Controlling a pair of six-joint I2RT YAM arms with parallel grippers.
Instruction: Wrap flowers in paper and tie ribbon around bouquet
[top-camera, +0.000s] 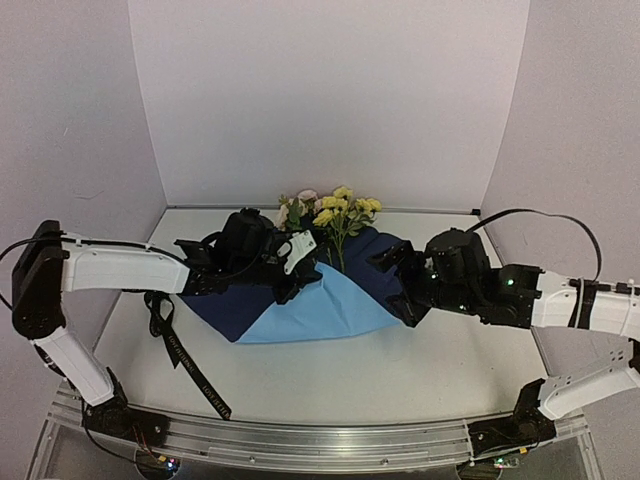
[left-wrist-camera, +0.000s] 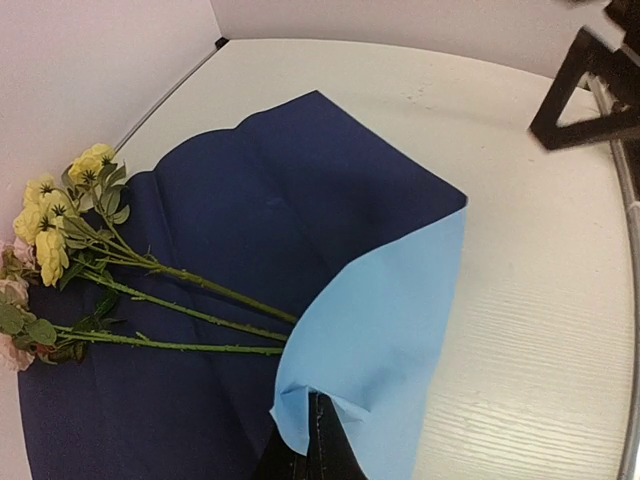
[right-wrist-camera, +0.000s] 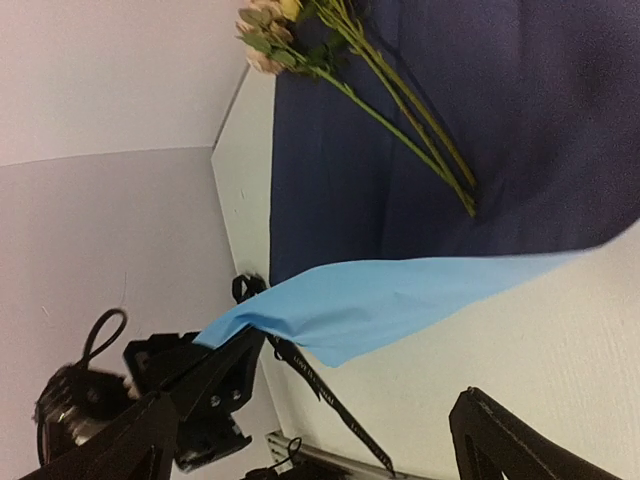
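A corner of the paper is held by the left gripper; nothing is held by the right gripper.

The left jaws are shut tight on that corner, which is lifted and folded over so the light blue side is shown. The right jaws are spread wide, just by the paper's right side. The flowers are laid on the dark blue side, with the blooms by the back edge of the table. The ribbon is laid near the left edge and runs toward the front edge.
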